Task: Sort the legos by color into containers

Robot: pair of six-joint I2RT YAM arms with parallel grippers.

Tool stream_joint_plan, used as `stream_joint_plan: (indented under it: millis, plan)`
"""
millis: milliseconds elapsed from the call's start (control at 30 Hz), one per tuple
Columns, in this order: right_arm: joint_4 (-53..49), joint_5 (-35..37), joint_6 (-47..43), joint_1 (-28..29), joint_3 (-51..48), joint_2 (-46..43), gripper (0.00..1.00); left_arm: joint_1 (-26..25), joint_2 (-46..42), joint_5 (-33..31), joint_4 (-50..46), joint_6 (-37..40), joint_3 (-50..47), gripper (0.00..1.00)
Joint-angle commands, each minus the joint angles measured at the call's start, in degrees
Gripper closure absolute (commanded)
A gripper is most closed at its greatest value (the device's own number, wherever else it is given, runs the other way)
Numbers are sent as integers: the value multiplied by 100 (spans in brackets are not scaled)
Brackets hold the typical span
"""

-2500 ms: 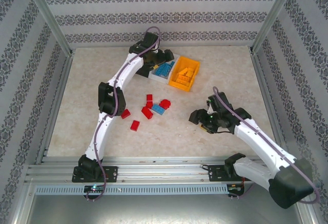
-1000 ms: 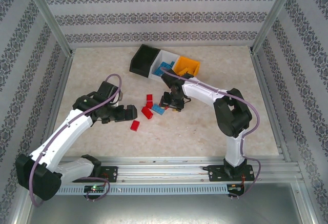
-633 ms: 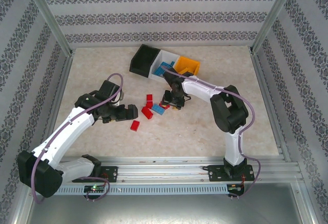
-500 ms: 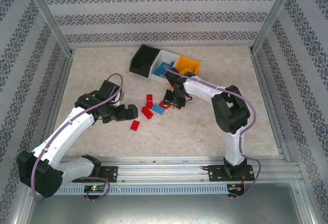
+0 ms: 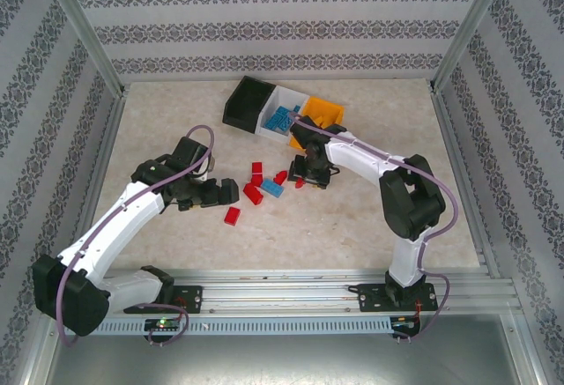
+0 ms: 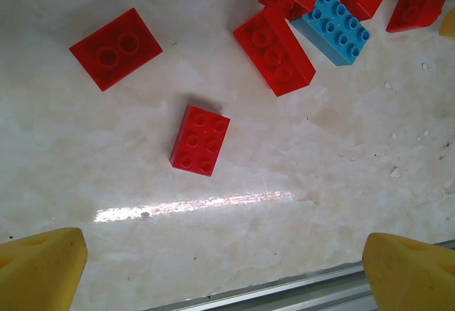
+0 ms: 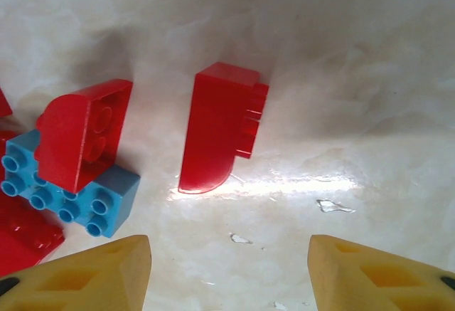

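Observation:
Several red legos (image 5: pixel 254 193) and one blue lego (image 5: pixel 271 187) lie loose in the middle of the table. In the left wrist view, a small red brick (image 6: pixel 200 140) lies ahead of my left gripper (image 6: pixel 227 282), which is open and empty just left of the pile (image 5: pixel 224 193). My right gripper (image 7: pixel 231 275) is open just right of the pile (image 5: pixel 305 180), with a curved red brick (image 7: pixel 220 127) lying on its side in front of it. Another red piece (image 7: pixel 85 133) lies against the blue brick (image 7: pixel 71 190). The black bin (image 5: pixel 245 103), white bin (image 5: pixel 273 125) and orange bin (image 5: pixel 324 110) stand in a row at the back.
Blue bricks (image 5: pixel 284 118) lie in the white bin. A metal rail (image 6: pixel 298 293) runs along the table's near edge just behind my left gripper. Patterned walls enclose the table on three sides.
My right gripper has moved left toward the pile and down, and its jaws have narrowed slightly; the curved red brick now lies free in front of it. The left arm has moved from the bins to beside the pile.

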Motion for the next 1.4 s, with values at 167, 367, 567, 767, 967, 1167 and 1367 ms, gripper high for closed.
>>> stream_joint_plan:
  millis: [167,367,567,767,967,1167,1367]
  plan:
    - [-86,-35,-108,-143,547,693,41,2,75,47,-24,10,272,0]
    - [-98,-59,-187,-227,585,902,54,2,-59,39,7,-54,75,0]
    - [-91,-17,-320,-285,482,680,77,28,-6,85,102,-55,-14,0]
    - [24,-159,-326,-315,346,221,82,65,173,151,187,-8,130,0]
    - [325,-817,31,-222,139,-394,82,98,349,255,441,38,50,0]
    - [523,-1341,164,-158,344,-786,82,136,867,728,987,-106,91,0]
    - [574,-1657,242,-219,789,-962,82,160,1423,1078,1397,-246,329,0]
